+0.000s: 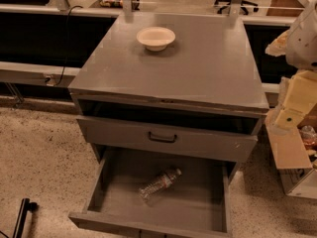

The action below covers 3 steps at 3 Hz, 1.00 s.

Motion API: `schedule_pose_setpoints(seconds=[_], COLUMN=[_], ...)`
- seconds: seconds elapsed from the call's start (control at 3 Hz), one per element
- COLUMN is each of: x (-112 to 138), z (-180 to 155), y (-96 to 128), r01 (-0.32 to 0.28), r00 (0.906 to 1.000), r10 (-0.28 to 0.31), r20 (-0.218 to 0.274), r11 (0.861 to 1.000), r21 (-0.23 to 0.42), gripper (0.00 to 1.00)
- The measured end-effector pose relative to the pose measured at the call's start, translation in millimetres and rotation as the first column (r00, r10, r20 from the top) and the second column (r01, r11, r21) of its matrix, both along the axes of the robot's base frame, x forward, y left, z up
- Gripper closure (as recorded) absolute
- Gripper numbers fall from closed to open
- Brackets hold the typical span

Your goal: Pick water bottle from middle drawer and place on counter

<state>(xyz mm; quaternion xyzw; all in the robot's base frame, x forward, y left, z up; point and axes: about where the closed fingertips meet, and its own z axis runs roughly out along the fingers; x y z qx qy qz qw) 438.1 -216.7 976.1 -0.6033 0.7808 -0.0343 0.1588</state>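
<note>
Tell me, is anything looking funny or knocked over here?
The water bottle lies on its side, slanted, in the open middle drawer. The white bowl sits upright on the counter. The gripper is at the right edge, apart from it.

Reads as an office-style robotics test space, not a home. Speckled hard floor [39,152] underfoot; swivel chair base [237,5] on castors at the back; black cable [63,53] trailing down at the left; plain grey metal drawer cabinet [124,132] standing alone in the middle. Cream-coloured gripper [290,114] at the right edge, beside the cabinet's top corner.
</note>
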Motion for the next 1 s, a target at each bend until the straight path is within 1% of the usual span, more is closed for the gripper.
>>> schedule_pose_setpoints(seconds=[0.33,0.67,1.0], x=[0,0,-30], z=[0,-11,-11], y=[0,9,51], r01=[0.000,-0.015,-0.085], r00=[1.0000,0.9998,0.9921], r10=[0.000,0.015,0.083], r20=[0.000,0.013,0.094], r11=[1.000,1.000,0.996], r21=[0.000,-0.003,0.020], gripper=[0.00,0.00,0.00])
